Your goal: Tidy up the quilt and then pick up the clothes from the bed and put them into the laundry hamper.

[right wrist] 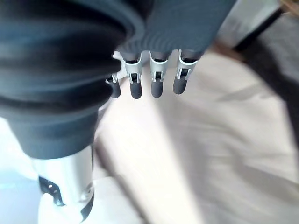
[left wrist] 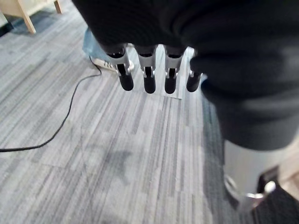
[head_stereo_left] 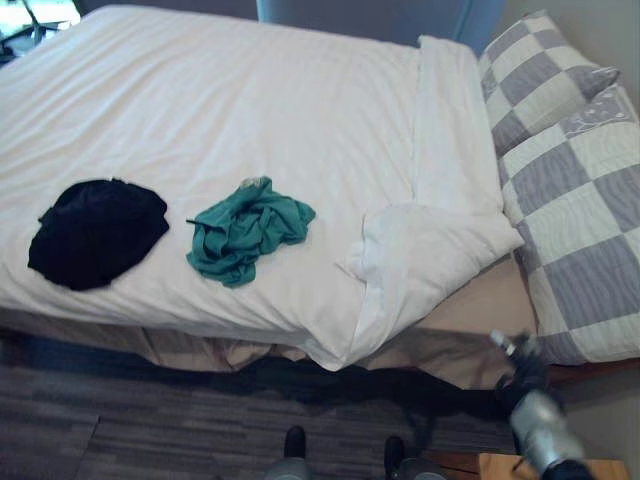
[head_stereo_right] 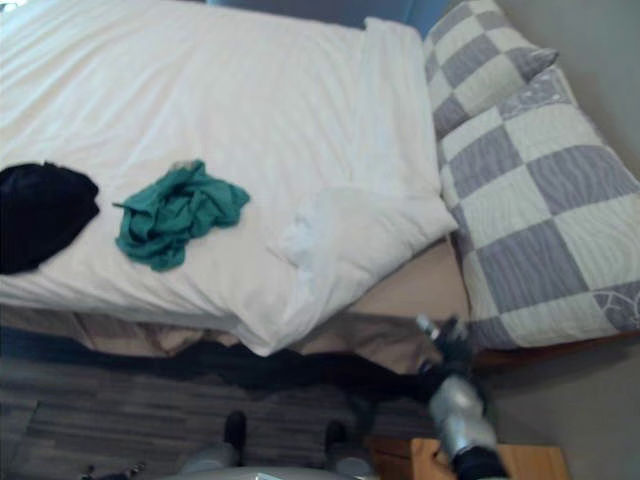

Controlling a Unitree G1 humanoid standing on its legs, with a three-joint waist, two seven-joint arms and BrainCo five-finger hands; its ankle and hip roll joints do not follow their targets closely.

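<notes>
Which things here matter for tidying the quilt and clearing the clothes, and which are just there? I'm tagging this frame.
Belongs to the job:
white quilt, corner folded back
teal garment
black garment
right hand
left hand

Just there:
checked pillows
wooden furniture

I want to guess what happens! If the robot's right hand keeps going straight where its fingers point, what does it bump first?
Probably the tan bed sheet. The right hand hangs open by the bed's edge, fingers aimed at that cloth, though depth is hard to judge.
</notes>
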